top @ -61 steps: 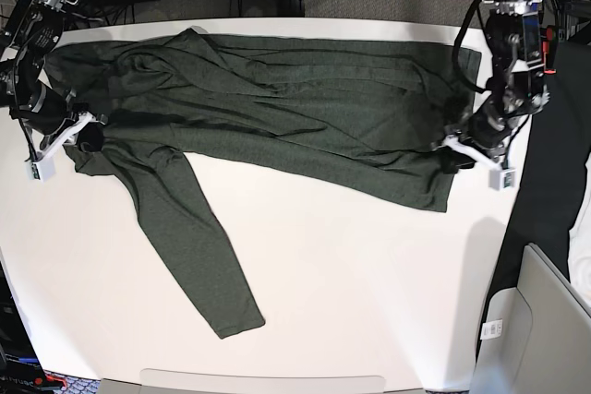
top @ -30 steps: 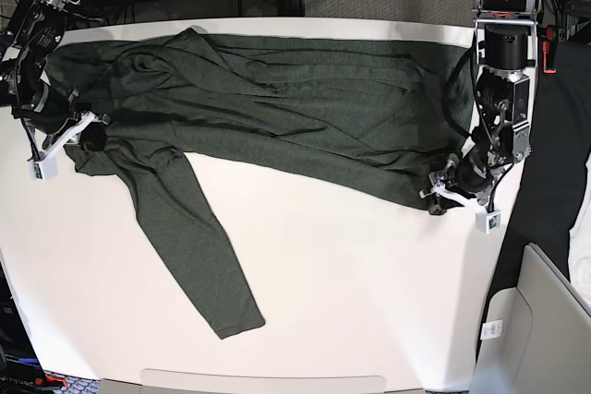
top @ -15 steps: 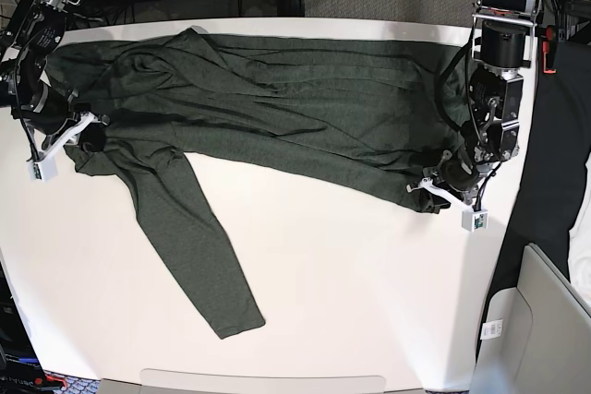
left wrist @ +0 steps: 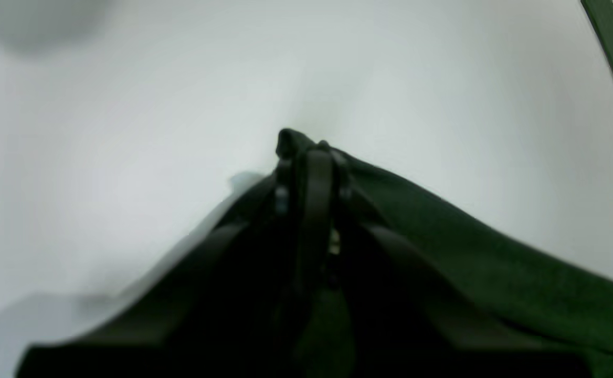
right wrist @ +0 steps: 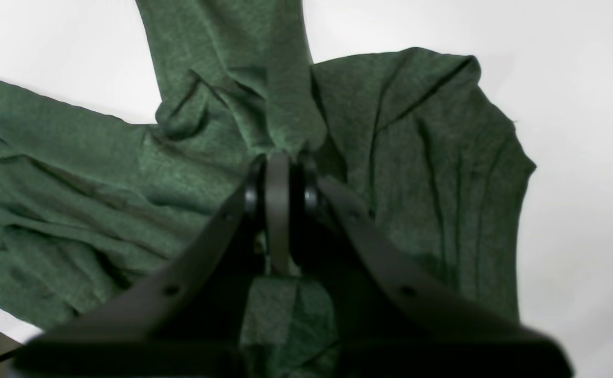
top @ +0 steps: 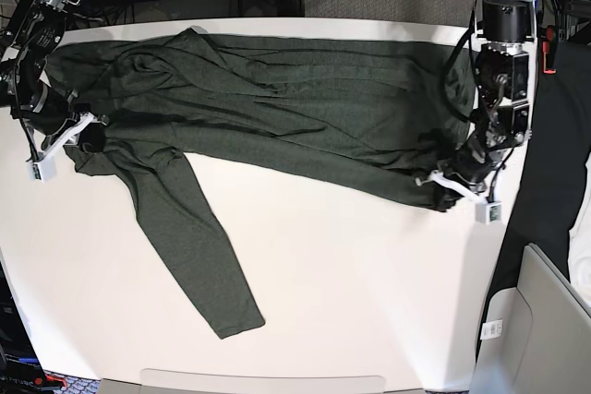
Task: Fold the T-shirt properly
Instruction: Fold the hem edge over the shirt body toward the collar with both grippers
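Note:
The dark olive-green T-shirt (top: 277, 103) lies spread across the far part of the white table (top: 369, 292). One long sleeve (top: 194, 246) runs toward the front left. My left gripper (top: 450, 189) is shut on the shirt's hem corner at the right. In the left wrist view the fabric (left wrist: 443, 231) bunches between its closed fingertips, and the left gripper (left wrist: 310, 157) sits just above the table. My right gripper (top: 83, 138) is shut on the shirt near the shoulder at the left. The right wrist view shows the right gripper (right wrist: 277, 165) pinching wrinkled fabric (right wrist: 401, 147).
The table's right edge runs close beside my left gripper, with dark floor beyond it. A grey bin (top: 540, 320) with a white tag (top: 492, 328) stands at the front right. Cables and stands crowd the back edge.
My left gripper moved toward the front and left, then shifted slightly back to the right. The right gripper and the sleeve have not moved.

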Controlling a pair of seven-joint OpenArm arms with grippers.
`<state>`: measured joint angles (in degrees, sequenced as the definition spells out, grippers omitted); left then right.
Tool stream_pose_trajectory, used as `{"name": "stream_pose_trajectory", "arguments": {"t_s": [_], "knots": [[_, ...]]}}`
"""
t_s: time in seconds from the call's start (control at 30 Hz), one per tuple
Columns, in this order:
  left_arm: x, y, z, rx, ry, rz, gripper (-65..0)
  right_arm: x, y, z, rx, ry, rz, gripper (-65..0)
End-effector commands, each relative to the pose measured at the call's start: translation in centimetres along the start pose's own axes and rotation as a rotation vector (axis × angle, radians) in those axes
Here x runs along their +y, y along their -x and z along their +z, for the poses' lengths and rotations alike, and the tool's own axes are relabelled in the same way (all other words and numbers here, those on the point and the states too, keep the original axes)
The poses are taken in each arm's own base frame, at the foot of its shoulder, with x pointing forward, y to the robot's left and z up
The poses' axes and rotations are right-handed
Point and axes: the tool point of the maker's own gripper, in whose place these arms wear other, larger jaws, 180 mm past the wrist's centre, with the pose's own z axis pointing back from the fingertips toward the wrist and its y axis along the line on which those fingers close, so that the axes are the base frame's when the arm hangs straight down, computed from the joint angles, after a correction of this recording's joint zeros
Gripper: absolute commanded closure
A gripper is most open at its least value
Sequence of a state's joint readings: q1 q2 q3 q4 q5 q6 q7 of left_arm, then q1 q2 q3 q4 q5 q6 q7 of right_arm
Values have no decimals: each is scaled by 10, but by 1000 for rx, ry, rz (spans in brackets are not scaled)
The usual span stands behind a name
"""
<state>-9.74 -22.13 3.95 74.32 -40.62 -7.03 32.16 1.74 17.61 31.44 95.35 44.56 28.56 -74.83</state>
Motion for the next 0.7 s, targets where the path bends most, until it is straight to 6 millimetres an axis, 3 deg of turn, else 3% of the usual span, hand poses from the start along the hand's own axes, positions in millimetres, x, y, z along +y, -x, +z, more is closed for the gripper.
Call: {"name": "stream_pose_trajectory", "arguments": {"t_s": [0.0,0.23,0.4,0.67], "knots": [[-3,-26,6,-75,17,-9,-1,0,-17,6,-48,-2,22,-7],[9,-36,41,-91,-12,-1,-1,8,-17,9,-64,-55,15,-7],[16,-40,68,-115,-36,-15,-1,16,-12,16,-60,-67,106,-7],[18,-25,92,-90,-52,-36,-2,20,-4,26,-50,-76,133,-7]]}}
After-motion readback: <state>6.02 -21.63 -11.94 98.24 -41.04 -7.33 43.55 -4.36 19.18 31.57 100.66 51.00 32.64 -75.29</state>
